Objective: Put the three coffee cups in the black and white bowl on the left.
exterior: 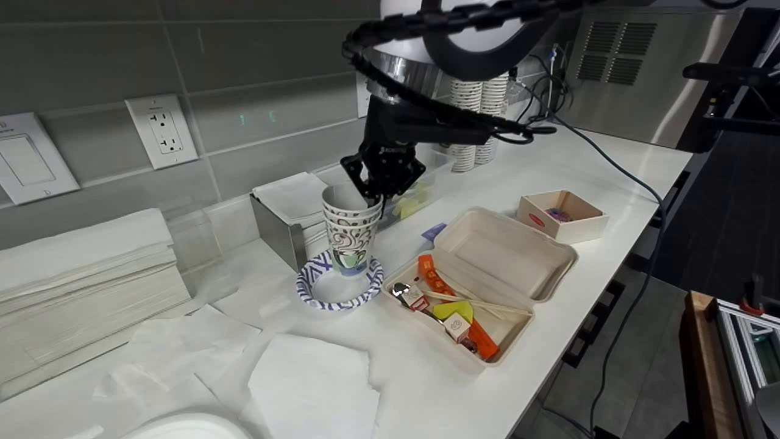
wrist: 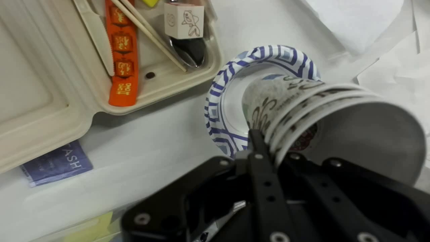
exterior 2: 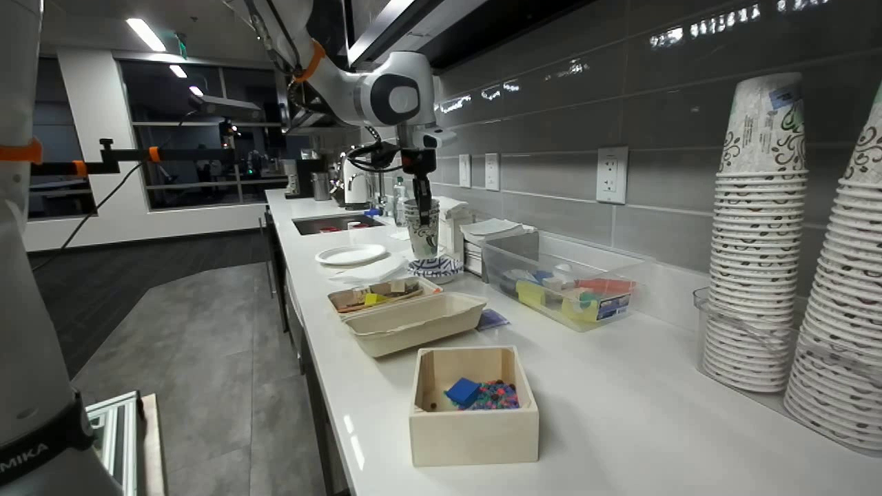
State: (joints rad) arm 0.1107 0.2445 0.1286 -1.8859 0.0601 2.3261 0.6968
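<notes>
Gripper clamped on the cups: pinches the nested wall up at the rims, one finger outside, the other apparently inside the mouth. Three rims show in the wrist view, so all three look to be in the one grasp. Nothing let go yet.

Cups hang below and off to one side of the gripper; grip sits on the side facing the clear bin. Long axis close to vertical, mouth up. Small tilt hard to judge.

Key relation: cup base to bowl. Bowl lies flat on the counter, straight under the base or very nearly. In both exterior views the base shows against the bowl or just above it; in the wrist view the rim curves round behind it. Touching the bowl's floor or not: can't tell.

One arm only, over the target. Looks like the lowering step, task nearly done. Next move probably calls for easing straight down, little sideways correction, then spreading the fingers. Risk: off-centre pinch, so cups could tip on release, or base could catch the bowl's rim.
</notes>
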